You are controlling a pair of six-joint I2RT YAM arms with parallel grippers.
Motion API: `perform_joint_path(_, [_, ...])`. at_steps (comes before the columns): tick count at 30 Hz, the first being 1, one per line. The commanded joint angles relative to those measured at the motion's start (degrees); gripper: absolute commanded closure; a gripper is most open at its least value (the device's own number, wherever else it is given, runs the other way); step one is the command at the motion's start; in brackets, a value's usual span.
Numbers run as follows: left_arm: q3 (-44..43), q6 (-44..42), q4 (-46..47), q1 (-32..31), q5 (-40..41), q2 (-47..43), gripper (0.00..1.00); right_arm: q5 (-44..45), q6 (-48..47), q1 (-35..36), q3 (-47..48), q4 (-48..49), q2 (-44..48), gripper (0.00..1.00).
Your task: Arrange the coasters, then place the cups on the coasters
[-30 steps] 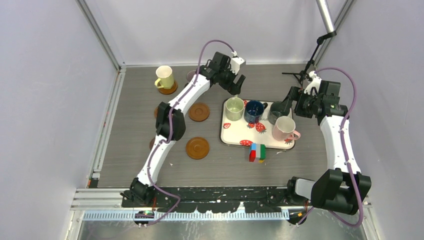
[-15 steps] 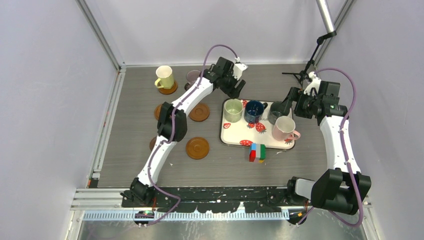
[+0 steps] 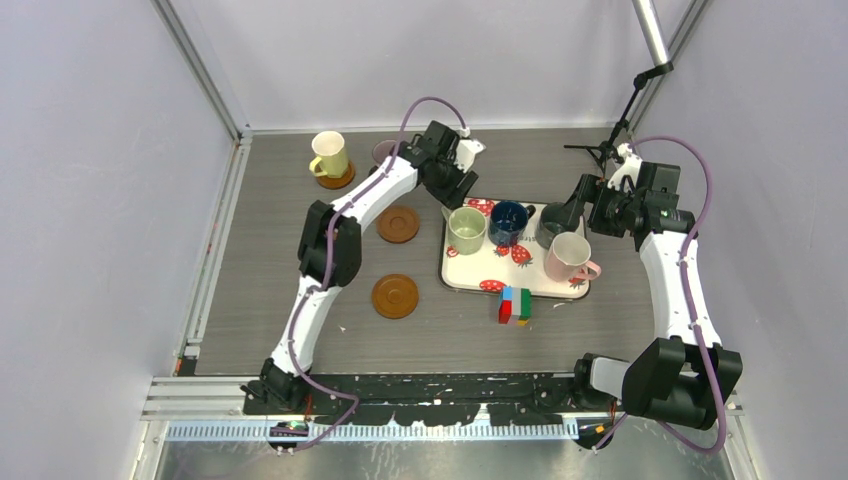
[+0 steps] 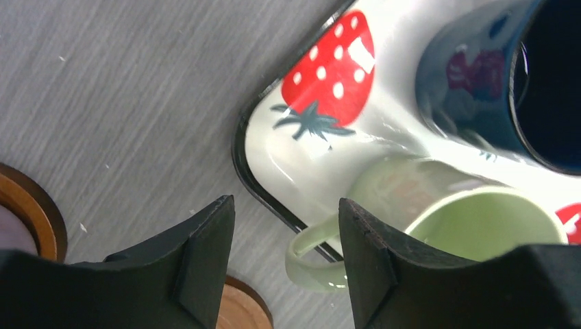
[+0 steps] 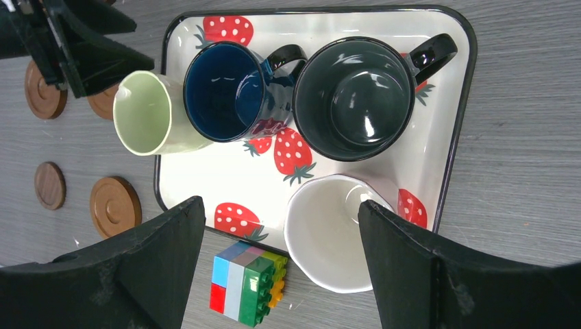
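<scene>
The left gripper (image 3: 450, 196) has been coming down from above the far edge of the tray (image 3: 478, 268) to the green cup (image 3: 467, 228), and its jaws have been narrowing over the past second. In the wrist view the jaws are still parted, with the cup's handle (image 4: 308, 253) sitting in the gap close to one finger. It may already be brushing that finger, but the angle is too poor to be sure, and nothing is clamped yet.

The green cup is standing at the tray's left end, beside the blue cup (image 3: 508, 222), the grey cup (image 3: 552, 225) and the pink cup (image 3: 568, 256). The right gripper (image 3: 578, 212) is hovering over the tray's right side with its jaws wide open and holding nothing, unchanged.

The yellow cup (image 3: 328, 153) is already sitting on a coaster (image 3: 338, 180) at the far left of the surface. Two bare coasters (image 3: 398, 224) are waiting nearer. So the arm is probably closing on the green cup, to carry it to one of them.
</scene>
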State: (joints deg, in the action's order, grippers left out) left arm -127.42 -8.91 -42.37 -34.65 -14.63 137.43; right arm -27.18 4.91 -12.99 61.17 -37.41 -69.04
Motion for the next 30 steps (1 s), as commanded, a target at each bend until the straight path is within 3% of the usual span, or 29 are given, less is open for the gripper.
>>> perform_joint_path(1, [4.0,-0.1,-2.2,-1.0,-2.1,-7.4,0.41,-0.8,0.0,-0.4,0.4,1.2,1.4,0.14])
perform_joint_path(16, [18.1,-4.6,-8.8,-2.2,-9.1,-18.2,0.44,-1.1,0.0,-0.3,0.3,1.2,2.0,0.14])
perform_joint_path(20, [23.8,-7.7,-7.4,-2.0,-8.1,-24.9,0.38,-1.1,0.0,-0.3,0.3,1.2,2.2,0.14])
perform_joint_path(24, [31.8,-13.4,-4.3,-2.1,-9.2,-32.2,0.21,-1.6,0.0,-0.3,0.3,1.2,2.1,0.14])
perform_joint_path(30, [32.4,-13.8,-5.3,-2.7,-8.4,-30.8,0.14,-2.4,0.1,-0.3,0.3,1.2,2.0,0.14])
